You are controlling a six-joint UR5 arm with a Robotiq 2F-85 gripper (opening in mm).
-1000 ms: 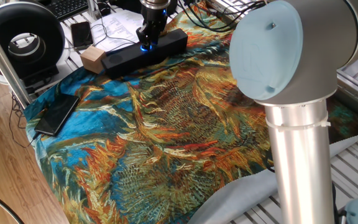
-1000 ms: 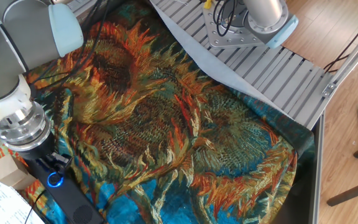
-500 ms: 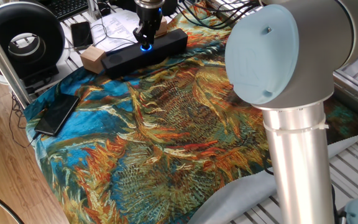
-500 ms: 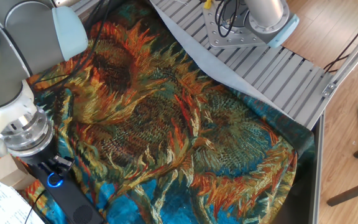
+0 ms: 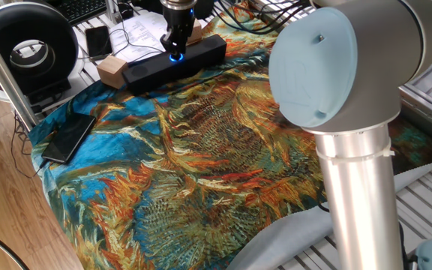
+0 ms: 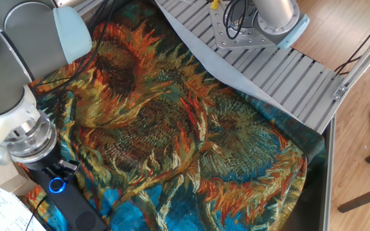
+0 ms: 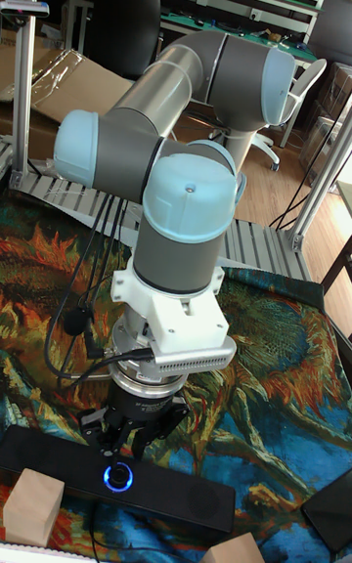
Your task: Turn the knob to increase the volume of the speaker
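The speaker (image 5: 201, 54) is a long black bar with two separate tan wooden blocks beside it, lying at the far edge of the sunflower cloth. It also shows in the other fixed view (image 6: 76, 204) and in the tall view (image 7: 59, 470). Its knob (image 5: 175, 57) glows blue near the bar's middle (image 6: 57, 186) (image 7: 118, 477). My gripper (image 5: 176, 46) points straight down over the knob (image 6: 58, 174) (image 7: 133, 448). The dark fingertips reach the blue ring's edge. I cannot make out whether they touch the knob or how wide they stand.
A flat black smartphone (image 5: 68, 137) lies on the cloth's left edge. A big round black ring-shaped device (image 5: 27, 45) stands at the back left. Papers, cables and a keyboard lie behind the speaker. The arm's grey column (image 5: 358, 187) blocks the right foreground.
The wrist has turned about its vertical axis, so the gripper looks narrower in the one fixed view. It has shifted slightly while staying over the knob. The speaker has not moved.
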